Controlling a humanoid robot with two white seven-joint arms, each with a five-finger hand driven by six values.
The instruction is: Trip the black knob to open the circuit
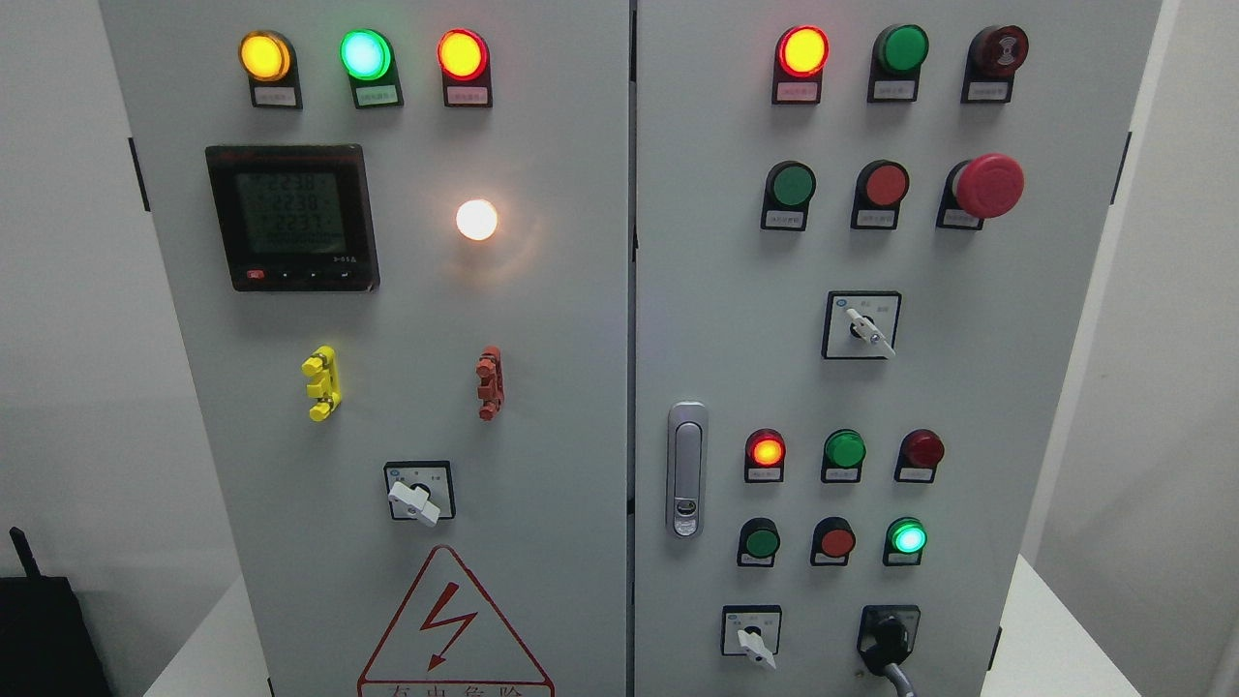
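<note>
Neither robot hand is in frame, so can't tell their state. Target is the black knob (887, 637) at the lower right of the frame, bottom row of the right cabinet door (968, 387), right of a white-handled selector (753, 642). A grey lever or cable hangs off it toward the bottom edge. Judgement: approach from the lower right, grip the knob body only, turn cleanly, stay clear of the selector and the green lit lamp (907, 537) above
</note>
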